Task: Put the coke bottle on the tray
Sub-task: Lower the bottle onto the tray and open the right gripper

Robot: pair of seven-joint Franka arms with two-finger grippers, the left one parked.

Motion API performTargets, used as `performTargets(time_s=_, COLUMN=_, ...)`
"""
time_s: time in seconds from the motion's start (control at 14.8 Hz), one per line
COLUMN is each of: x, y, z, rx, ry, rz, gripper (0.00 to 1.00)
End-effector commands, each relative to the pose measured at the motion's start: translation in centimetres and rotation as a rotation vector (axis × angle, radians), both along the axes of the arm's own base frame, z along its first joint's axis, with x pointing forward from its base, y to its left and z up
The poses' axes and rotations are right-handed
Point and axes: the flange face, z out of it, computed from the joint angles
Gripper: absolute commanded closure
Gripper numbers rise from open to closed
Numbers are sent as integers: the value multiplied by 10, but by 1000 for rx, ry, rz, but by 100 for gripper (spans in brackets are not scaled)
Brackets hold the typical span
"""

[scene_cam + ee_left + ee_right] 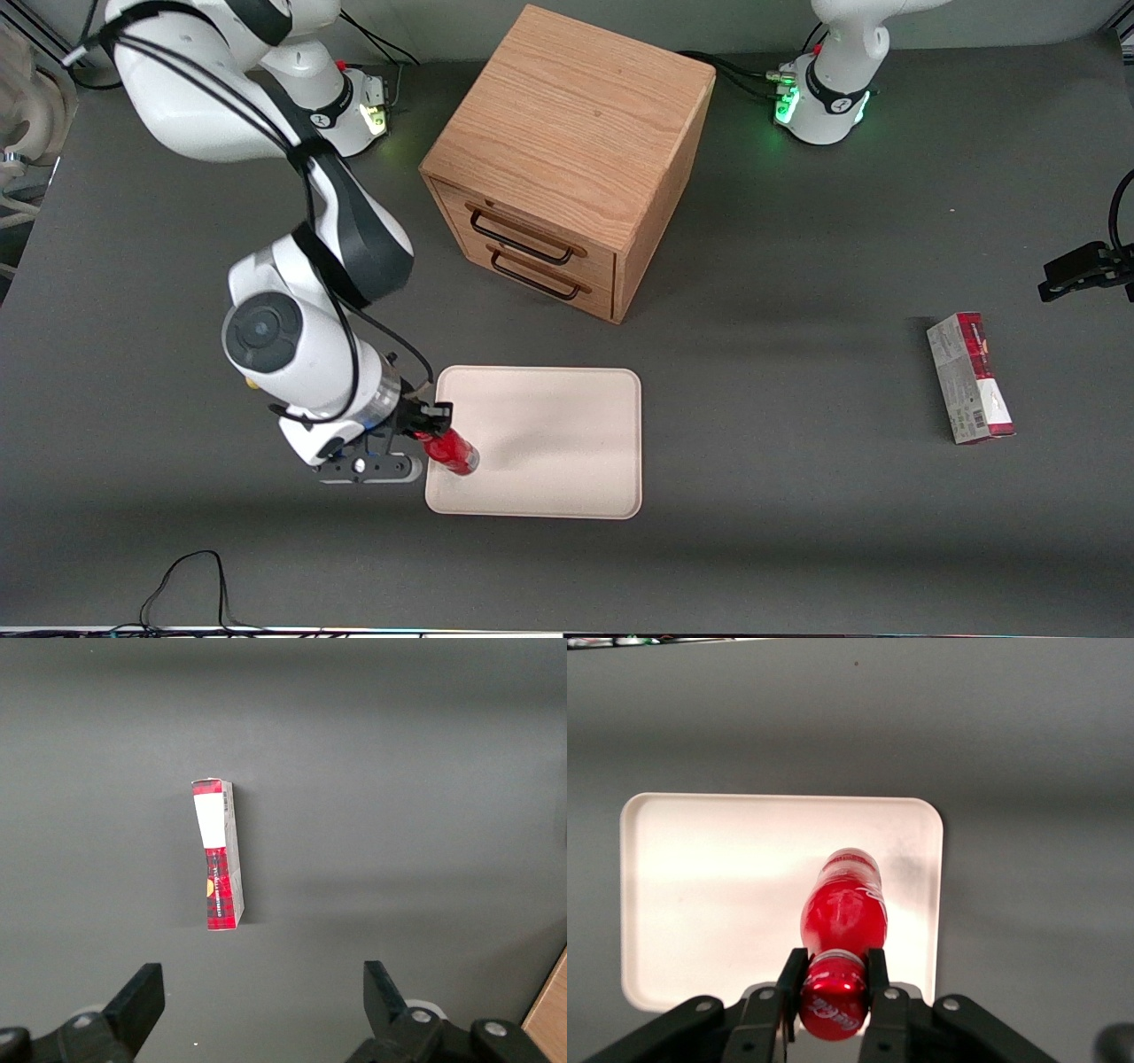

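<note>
My right gripper (427, 424) is shut on the cap end of the small red coke bottle (450, 451). The bottle tilts down over the corner of the cream tray (567, 496) that lies nearest the working arm and the front camera. In the right wrist view both black fingers (793, 979) squeeze the red cap, and the bottle's body (843, 904) reaches out over the tray (700, 877). Whether the bottle's base touches the tray's surface I cannot tell.
A wooden drawer box (567, 159) with two dark handles stands farther from the front camera than the tray. A red-and-grey carton (969, 377) (219, 855) lies toward the parked arm's end of the table. A black cable (190, 580) loops near the table's front edge.
</note>
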Motion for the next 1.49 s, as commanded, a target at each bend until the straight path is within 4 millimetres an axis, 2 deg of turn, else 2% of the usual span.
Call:
performTargets(time_s=0.0, x=12, y=2, z=-21, rx=-32, ry=-33, rz=8, gripper=100)
performTargets(time_s=0.14, x=13, y=1, z=-26, rx=-35, ry=-32, rz=12, gripper=100)
performTargets(time_s=0.34, x=14, y=2, z=-44, rx=-33, ry=-27, rz=15, gripper=100)
performTargets(time_s=0.41, x=15, y=2, z=-44, rx=-32, ry=-29, rz=14, gripper=71)
performTargets(time_s=0.47, x=15, y=2, z=-46, rx=-32, ry=-29, rz=9, gripper=35)
performTargets(time_s=0.54, x=13, y=3, z=-55, rx=-32, ry=-25, rz=9, gripper=4)
performTargets(time_s=0.68, x=12, y=4, z=-66, rx=-37, ry=-35, rz=14, gripper=0)
performTargets(time_s=1.02, x=15, y=2, z=-58, rx=-32, ry=-57, rz=8, gripper=0)
performTargets(time_s=1.22, x=23, y=-12, z=-30, rx=-35, ry=-104, rz=-6, gripper=0)
performTargets(time_s=1.42, x=15, y=-38, z=4, rx=-124, ry=-55, rz=30, gripper=0)
